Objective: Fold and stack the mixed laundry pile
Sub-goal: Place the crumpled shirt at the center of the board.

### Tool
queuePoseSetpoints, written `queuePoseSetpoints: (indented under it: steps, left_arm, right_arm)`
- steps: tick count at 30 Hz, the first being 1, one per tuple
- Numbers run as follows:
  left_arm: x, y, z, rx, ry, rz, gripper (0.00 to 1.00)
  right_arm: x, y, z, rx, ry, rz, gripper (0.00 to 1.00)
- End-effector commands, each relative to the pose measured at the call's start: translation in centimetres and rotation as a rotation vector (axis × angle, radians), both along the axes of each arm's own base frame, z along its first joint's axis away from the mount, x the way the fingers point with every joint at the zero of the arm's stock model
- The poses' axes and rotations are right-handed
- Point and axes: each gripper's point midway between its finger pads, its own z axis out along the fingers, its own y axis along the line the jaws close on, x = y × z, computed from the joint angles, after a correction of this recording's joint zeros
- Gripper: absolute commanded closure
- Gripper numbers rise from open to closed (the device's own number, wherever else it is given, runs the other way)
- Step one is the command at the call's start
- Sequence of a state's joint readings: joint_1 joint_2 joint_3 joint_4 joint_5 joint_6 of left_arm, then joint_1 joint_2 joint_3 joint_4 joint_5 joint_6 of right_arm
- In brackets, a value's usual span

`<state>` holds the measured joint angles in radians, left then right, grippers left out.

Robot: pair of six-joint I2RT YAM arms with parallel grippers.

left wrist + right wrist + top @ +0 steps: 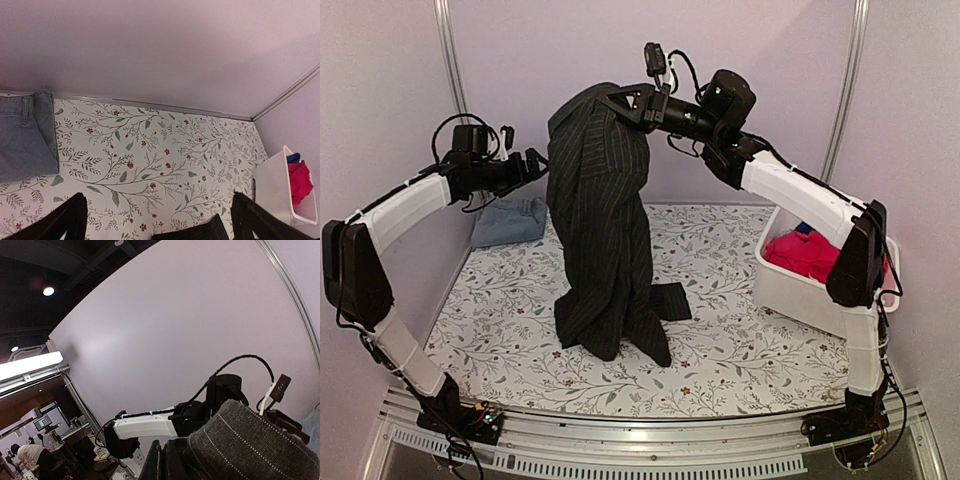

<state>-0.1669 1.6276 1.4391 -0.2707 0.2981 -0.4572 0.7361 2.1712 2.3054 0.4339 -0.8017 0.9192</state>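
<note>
Table cover (740, 350): floral; the only piece laid flat on it is the denim.
Shirt (605, 230): black pinstriped, hanging full length over mid-table, hem crumpled on the cover. Not folded yet.
Bin (790, 295): white, right side, with red-pink cloth (810, 255) and a bit of blue cloth (804, 229) inside. I judge most of the pile is left.
Denim (510, 222): far left corner, looks folded; likely the one piece done.
Right gripper (612, 100): mine, clamped tight on the shirt's top, holding it up.
Left gripper (538, 166): mine, spread wide, holding nothing, just beside the shirt's upper edge.
</note>
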Motion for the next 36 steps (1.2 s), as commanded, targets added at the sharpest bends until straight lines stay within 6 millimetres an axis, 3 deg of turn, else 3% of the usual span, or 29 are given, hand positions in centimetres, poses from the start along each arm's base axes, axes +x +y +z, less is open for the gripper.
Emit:
queuePoseSetpoints:
  steps: [1,2,4,6,13,16,19,22,30,36]
  left_arm:
    - [-1.0,0.9,0.4,0.039,-0.017,-0.009,0.0]
    - [-1.3,0.6,0.0,0.038,-0.007,-0.029,0.0]
    - [-1.9,-0.3,-0.9,0.035,0.002,-0.083,0.0]
    - [-2.5,-1.5,-1.8,0.035,0.004,-0.142,0.0]
    - [-4.8,-7.0,-7.6,0.117,0.099,-0.353,0.0]
    - [-5.7,-8.5,-10.0,0.175,0.146,-0.392,0.0]
    - [-6.4,-9.2,-12.3,0.173,0.202,-0.407,0.0]
    - [-6.9,-9.9,-14.9,0.221,0.243,-0.409,0.0]
    - [-7.7,-10.9,-21.9,0.361,0.416,-0.395,0.0]
    - [-7.3,-11.2,-24.8,0.401,0.483,-0.372,0.0]
  right_arm:
    - [4.0,-5.1,-4.6,-0.108,0.106,-0.134,1.0]
    - [5.6,-6.8,-6.6,-0.15,0.146,-0.207,1.0]
    - [7.2,-10.8,-8.2,-0.217,0.204,-0.335,1.0]
    - [7.9,-12.4,-11.5,-0.325,0.255,-0.385,1.0]
    - [6.2,-12.3,-26.2,-0.757,0.421,-0.321,1.0]
    - [4.0,-11.9,-30.5,-0.845,0.441,-0.251,1.0]
    - [2.5,-11.9,-33.5,-0.894,0.466,-0.222,1.0]
    - [2.5,-12.6,-36.1,-0.948,0.503,-0.252,1.0]
    - [4.4,-16.5,-42.8,-1.102,0.598,-0.404,1.0]
    - [7.1,-20.0,-45.0,-1.16,0.601,-0.513,1.0]
